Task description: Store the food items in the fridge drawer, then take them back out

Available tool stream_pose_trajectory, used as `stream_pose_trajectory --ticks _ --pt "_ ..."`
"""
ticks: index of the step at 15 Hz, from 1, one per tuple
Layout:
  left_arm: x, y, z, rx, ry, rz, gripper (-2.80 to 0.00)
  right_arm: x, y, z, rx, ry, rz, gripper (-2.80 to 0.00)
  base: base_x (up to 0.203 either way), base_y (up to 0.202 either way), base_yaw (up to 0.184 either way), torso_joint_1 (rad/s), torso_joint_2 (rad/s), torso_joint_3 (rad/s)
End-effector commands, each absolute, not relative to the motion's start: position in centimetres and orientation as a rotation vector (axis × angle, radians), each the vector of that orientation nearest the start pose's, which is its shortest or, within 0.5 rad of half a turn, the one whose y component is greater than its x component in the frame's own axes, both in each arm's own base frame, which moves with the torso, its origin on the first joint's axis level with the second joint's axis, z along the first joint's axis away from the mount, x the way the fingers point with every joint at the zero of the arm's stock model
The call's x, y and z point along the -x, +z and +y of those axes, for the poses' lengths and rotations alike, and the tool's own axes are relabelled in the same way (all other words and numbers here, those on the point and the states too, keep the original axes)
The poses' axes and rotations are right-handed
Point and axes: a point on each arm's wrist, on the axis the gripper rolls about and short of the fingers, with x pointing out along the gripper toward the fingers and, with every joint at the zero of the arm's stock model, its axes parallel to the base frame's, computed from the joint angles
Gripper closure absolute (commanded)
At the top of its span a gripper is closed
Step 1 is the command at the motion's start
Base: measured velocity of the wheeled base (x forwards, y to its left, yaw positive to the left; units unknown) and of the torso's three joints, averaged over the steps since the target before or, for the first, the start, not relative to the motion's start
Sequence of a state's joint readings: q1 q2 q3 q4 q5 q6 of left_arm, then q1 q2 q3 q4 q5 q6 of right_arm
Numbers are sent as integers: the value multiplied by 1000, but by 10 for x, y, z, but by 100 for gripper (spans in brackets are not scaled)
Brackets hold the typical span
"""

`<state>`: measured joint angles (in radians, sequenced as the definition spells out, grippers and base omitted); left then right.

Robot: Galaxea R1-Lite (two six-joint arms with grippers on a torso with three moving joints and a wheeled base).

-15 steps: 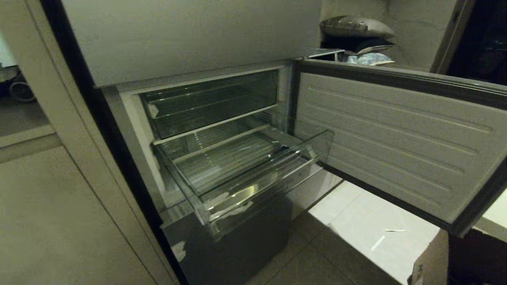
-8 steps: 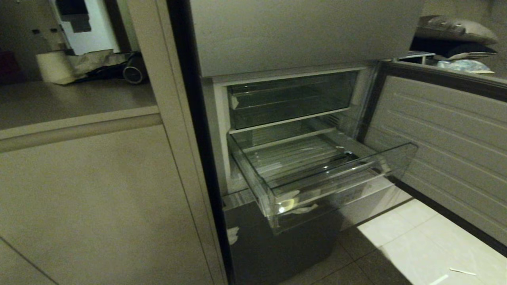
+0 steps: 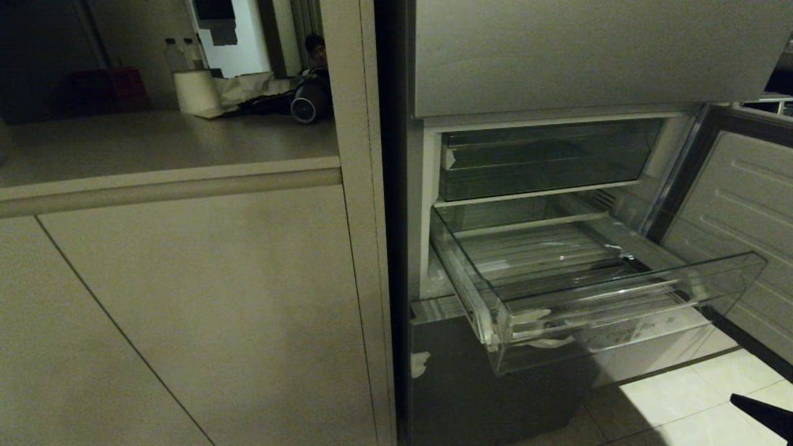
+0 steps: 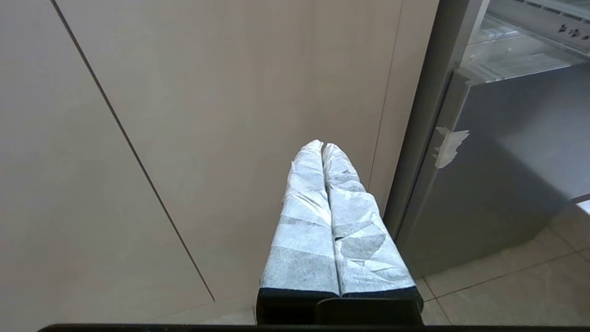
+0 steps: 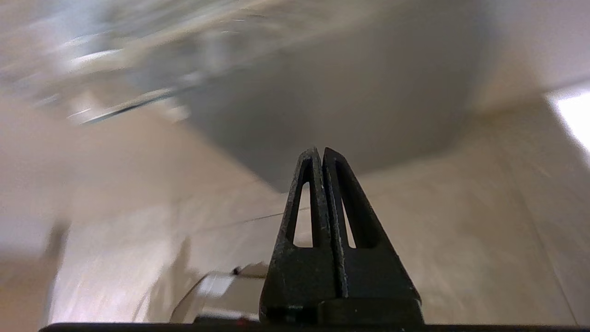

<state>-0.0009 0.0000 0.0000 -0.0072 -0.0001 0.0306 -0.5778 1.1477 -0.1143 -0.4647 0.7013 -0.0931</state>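
Observation:
The fridge drawer (image 3: pixel 626 310) stands pulled out of the open fridge, clear plastic with a ribbed floor and whitish tape scraps on its front lip. Nothing lies in it that I can see. The food items are out of view. In the head view only a dark tip of my right gripper (image 3: pixel 746 402) shows, low over the floor tiles below the drawer's right end. In its own wrist view the right gripper (image 5: pixel 319 151) is shut with nothing in it. My left gripper (image 4: pixel 322 145), wrapped in white tape, is shut and empty, facing the beige cabinet panel (image 4: pixel 207 115) beside the fridge.
A darker clear bin (image 3: pixel 545 161) sits above the drawer. The fridge door (image 3: pixel 749 210) hangs open at the right. A grey lower panel (image 3: pixel 471 384) lies under the drawer. Left of the fridge are a beige cabinet (image 3: pixel 204 297) and a counter (image 3: pixel 155 145) with a paper roll (image 3: pixel 197 91); a person's head (image 3: pixel 316 46) shows behind.
The whole head view has swung left, so the fridge now sits at the right and the counter has come into view. My right gripper's tip has appeared at the lower right.

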Motion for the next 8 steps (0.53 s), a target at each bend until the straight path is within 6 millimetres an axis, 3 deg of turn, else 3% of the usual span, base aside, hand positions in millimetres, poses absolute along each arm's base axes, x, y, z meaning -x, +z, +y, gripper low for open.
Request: stream_pose_trajectory --ticks 1,8 --pt "23 76 0 -31 0 -9 0 -124 110 -45 -239 280 493 0 0 0 0 0 0 0" --pt "23 76 0 -31 0 -9 0 -185 112 -44 -241 430 562 0 0 0 0 0 0 0"
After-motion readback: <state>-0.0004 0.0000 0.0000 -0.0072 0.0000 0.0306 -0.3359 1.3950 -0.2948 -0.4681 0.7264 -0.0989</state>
